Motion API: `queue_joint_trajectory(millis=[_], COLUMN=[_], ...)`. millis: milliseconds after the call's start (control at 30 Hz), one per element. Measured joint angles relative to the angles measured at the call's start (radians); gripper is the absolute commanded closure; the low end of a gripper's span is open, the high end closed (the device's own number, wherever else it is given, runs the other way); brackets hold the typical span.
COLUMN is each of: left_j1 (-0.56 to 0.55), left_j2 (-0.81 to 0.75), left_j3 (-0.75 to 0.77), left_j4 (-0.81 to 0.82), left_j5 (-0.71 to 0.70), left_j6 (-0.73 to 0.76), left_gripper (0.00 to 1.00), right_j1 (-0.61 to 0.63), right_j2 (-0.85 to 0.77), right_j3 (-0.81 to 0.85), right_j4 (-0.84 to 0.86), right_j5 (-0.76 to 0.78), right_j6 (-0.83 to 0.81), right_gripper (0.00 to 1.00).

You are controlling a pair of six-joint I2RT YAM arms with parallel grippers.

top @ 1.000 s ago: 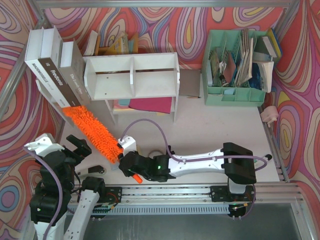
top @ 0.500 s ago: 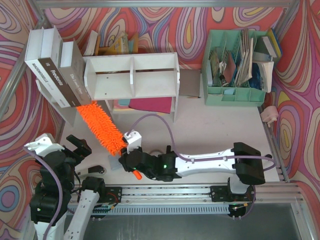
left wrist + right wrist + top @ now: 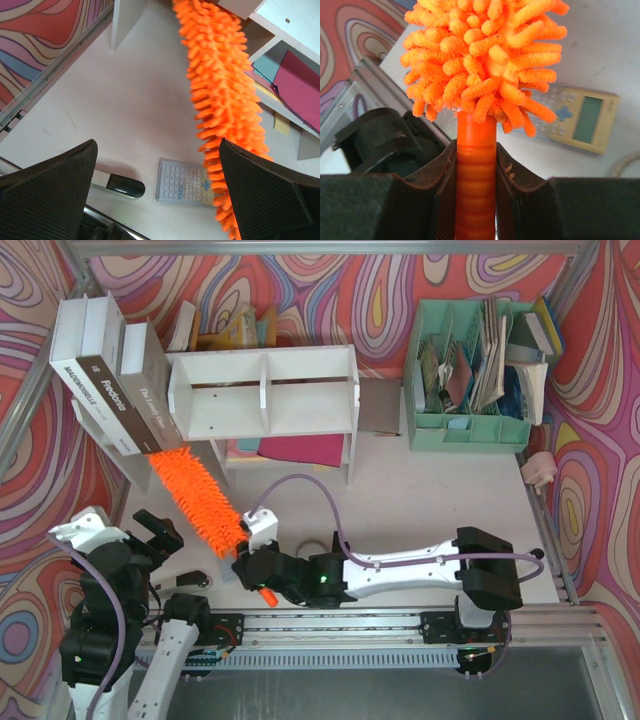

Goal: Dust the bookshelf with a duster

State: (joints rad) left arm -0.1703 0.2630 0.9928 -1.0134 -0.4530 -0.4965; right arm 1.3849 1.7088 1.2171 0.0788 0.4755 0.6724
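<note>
The white bookshelf (image 3: 265,392) stands on legs at the back, split by a central divider into two compartments. The fluffy orange duster (image 3: 198,503) slants from my right gripper (image 3: 262,580) up toward the shelf's lower left corner, its far end by the leaning books. In the right wrist view both fingers clamp the orange ribbed handle (image 3: 475,175) below the duster's tufts (image 3: 482,60). My left gripper (image 3: 158,534) hangs open at the near left; in its view the duster (image 3: 222,95) passes just in front of its right finger (image 3: 272,195).
Big white and brown books (image 3: 115,380) lean against the shelf's left end. A mint-green paper organizer (image 3: 470,375) stands at the back right. A calculator (image 3: 187,181) and a small black-and-white object (image 3: 117,185) lie near the front edge. Coloured papers (image 3: 295,450) lie under the shelf.
The duster has swung: its tip went from the books' lower edge toward the shelf's corner, then back slightly left. My right arm shifted with it. The left arm stayed still.
</note>
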Motion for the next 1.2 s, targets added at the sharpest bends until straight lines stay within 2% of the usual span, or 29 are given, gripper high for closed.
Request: queue_joint_trajectory(millis=[167, 500, 800, 1067, 1200], left_j1=[0.000, 0.000, 0.000, 0.000, 0.000], left_j2=[0.000, 0.000, 0.000, 0.000, 0.000], left_j3=[0.000, 0.000, 0.000, 0.000, 0.000], left_j4=[0.000, 0.000, 0.000, 0.000, 0.000], left_j5=[0.000, 0.000, 0.000, 0.000, 0.000], left_j6=[0.000, 0.000, 0.000, 0.000, 0.000], left_gripper=[0.01, 0.02, 0.01, 0.02, 0.02], right_j1=[0.017, 0.016, 0.047, 0.058, 0.032], right_j2=[0.041, -0.047, 0.093, 0.117, 0.153], right_j3=[0.043, -0.058, 0.105, 0.110, 0.108], right_j4=[0.014, -0.039, -0.005, -0.019, -0.024], right_j5=[-0.041, 0.101, -0.003, -0.006, -0.055], right_j6=[-0.029, 0.041, -0.049, -0.076, -0.069], right_gripper=[1.00, 1.00, 1.00, 1.00, 1.00])
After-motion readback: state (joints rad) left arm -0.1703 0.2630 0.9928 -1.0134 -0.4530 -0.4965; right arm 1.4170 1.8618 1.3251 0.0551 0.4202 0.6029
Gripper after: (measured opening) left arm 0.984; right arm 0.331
